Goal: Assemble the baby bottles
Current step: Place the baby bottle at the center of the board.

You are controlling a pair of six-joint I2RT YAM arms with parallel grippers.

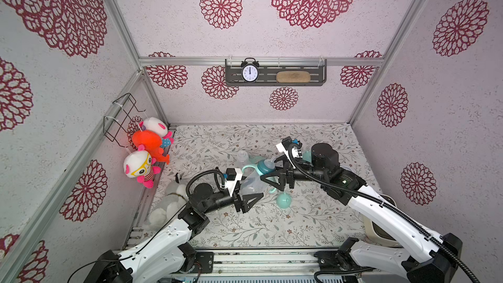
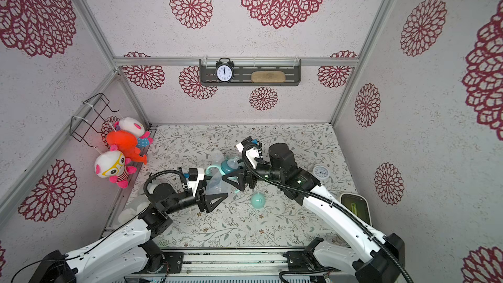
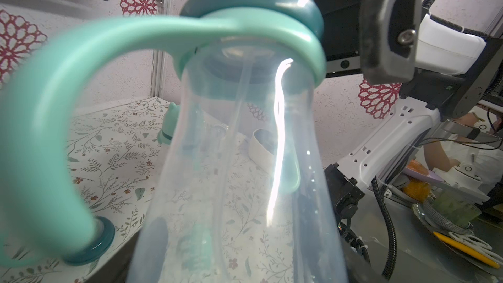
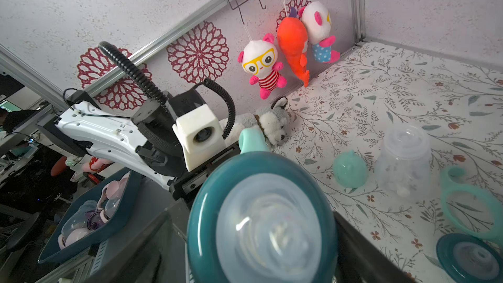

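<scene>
Baby bottles are in pieces on and over the counter (image 1: 245, 230). One clear bottle (image 1: 251, 185) is up in the air above the middle of the counter, tipped over to one side. The left claw (image 1: 246, 191) is holding its wide bottom end. A mint ring (image 1: 246, 169) with two curvy handles sits around the neck. On top of the ring is a dark teal collar (image 1: 264, 166) with a soft see-through nipple (image 1: 271, 161) poking out. The right claw (image 1: 273, 170) is spread wide, with one finger on each side of that collar, and it is closing on it. It is too hard to tell if the collar is screwed down all the way.

A mint dome cap (image 1: 284, 200) with little ears lies on the counter just beside the held bottle, on the near side. A second bottle (image 1: 242, 156) stands on the counter behind it, with no top on. In the right wrist view, a loose ring (image 4: 468, 202) and a loose collar (image 4: 473, 258) lie flat near that second bottle. A small white clock (image 2: 319, 171) sits on the counter past the right arm.
</scene>
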